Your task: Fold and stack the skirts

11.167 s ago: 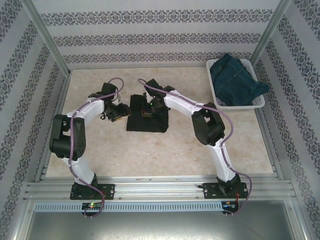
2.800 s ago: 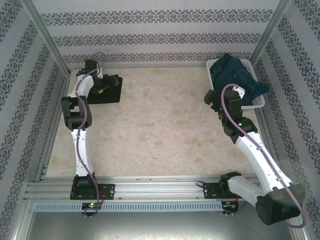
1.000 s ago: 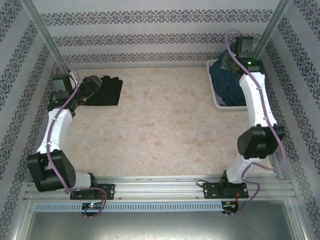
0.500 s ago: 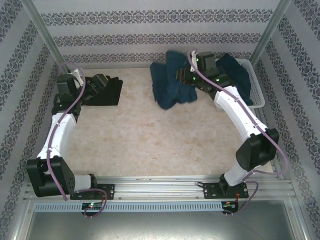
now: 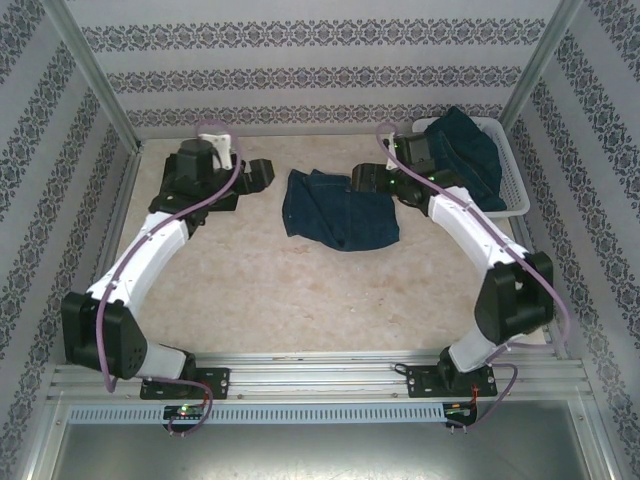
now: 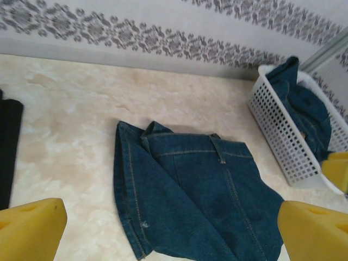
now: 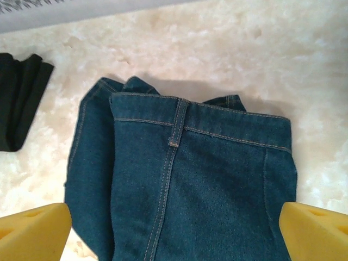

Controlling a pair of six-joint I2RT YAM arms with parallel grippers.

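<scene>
A: Where is the denim skirt (image 5: 340, 212)?
B: It lies loosely on the surface (image 5: 300, 300), between the two arms, toward the far wall. A second denim skirt (image 5: 470, 150) sits in the white basket (image 5: 512, 185) at the far right.
A: And the black skirt (image 7: 22, 98)?
B: It is folded at the far left, apart from the denim one.
A: The jaws?
B: The left jaws stand wide, with nothing between them. The right jaws are also wide, near the denim skirt, holding nothing.
</scene>
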